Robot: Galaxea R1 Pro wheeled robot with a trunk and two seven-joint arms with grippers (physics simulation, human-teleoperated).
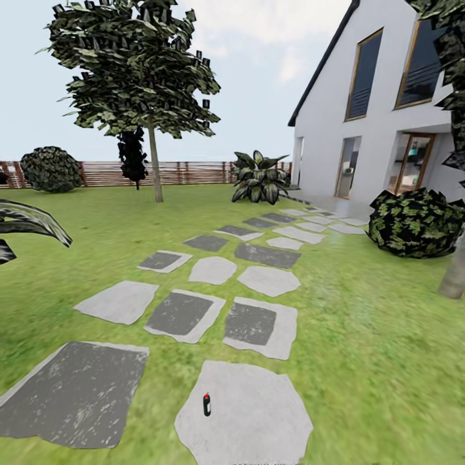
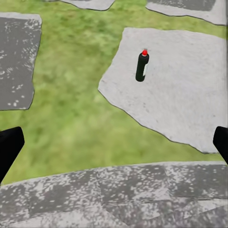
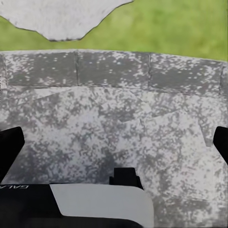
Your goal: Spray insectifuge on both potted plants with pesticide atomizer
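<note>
The pesticide atomizer is a small dark bottle with a red top. It stands upright on a pale stepping stone close in front of me. In the left wrist view the atomizer is ahead of my left gripper, well apart from it. That gripper is open with nothing between its black fingertips. My right gripper is also open, over a speckled grey stone. One potted plant with broad pointed leaves stands far up the path. Broad leaves of another plant reach in at the left edge.
Stepping stones run over the lawn toward a white house. A tree stands on the grass at the back left before a wooden fence. A round bush and a trunk are at the right.
</note>
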